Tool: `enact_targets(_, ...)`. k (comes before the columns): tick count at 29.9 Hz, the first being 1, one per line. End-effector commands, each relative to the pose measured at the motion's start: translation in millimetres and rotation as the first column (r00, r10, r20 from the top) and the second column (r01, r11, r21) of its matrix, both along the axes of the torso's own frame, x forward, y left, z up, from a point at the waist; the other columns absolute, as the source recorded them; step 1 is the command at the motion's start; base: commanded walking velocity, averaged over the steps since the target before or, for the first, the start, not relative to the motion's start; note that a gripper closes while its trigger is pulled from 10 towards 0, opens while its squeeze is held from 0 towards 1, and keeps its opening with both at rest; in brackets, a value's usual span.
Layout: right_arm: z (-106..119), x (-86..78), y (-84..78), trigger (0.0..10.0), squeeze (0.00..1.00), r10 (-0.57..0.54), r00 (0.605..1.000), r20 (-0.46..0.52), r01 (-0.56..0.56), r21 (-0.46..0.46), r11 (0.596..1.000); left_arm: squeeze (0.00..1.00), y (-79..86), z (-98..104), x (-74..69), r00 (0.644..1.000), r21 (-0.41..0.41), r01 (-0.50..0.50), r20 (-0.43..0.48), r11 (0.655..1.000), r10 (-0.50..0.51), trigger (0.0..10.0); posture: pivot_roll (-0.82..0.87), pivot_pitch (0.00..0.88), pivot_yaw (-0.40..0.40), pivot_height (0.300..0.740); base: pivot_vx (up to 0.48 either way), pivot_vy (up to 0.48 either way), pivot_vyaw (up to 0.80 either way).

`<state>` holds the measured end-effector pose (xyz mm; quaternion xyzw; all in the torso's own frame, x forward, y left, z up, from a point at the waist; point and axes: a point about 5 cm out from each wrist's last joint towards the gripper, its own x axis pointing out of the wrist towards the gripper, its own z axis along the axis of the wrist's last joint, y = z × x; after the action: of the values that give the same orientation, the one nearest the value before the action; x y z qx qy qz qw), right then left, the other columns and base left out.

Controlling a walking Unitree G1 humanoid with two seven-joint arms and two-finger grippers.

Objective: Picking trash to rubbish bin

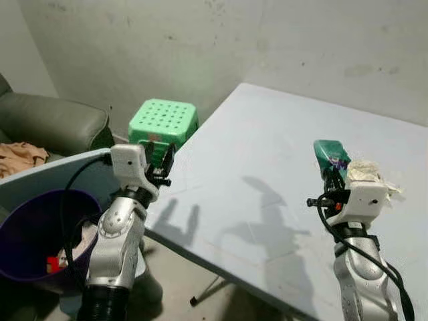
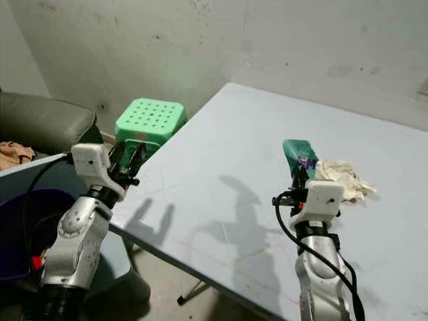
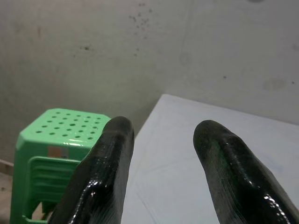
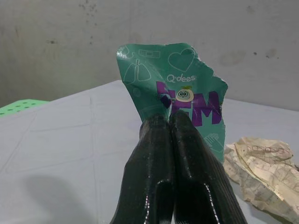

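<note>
The left gripper [image 3: 161,175] has its 2 glossy black fingers [image 3: 100,182] spread apart with a clear gap between them. Beyond them lies the pale blue-grey flat tabletop [image 3: 196,140], its corner near a stained grey wall [image 3: 117,51]. Beside the table stands a bright green plastic stool with a perforated seat [image 3: 58,140].

Torn teal foil snack wrapper [image 4: 182,88], purple lettering: upright, pinched above the table | crumpled beige paper wad [image 4: 259,172]: lying just beside it | purple plastic rubbish bin [image 1: 30,231]: open, on a pale blue chair, table's left edge
</note>
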<state>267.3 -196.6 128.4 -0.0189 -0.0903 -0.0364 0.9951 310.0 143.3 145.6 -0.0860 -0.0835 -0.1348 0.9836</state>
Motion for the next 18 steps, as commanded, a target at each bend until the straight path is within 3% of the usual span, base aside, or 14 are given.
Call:
enact_targets(1,0.1,-1.0,-1.5,10.0,0.00,-0.033,0.999,0.001,0.033,-0.015,0.999,0.00,-1.0,6.0,2.3,0.999,0.010,0.013,0.030,1.000,-0.013,10.0,-0.08,0.000,-0.009,0.740,0.000,0.000,0.80)
enact_targets(18,-3.2,-1.7,7.0,10.0,0.00,0.026,0.999,-0.031,-0.027,-0.028,0.999,0.00,11.5,9.8,13.1,1.000,0.044,-0.022,0.014,0.999,0.021,10.0,-0.07,0.000,-0.015,0.740,0.000,0.000,0.80)
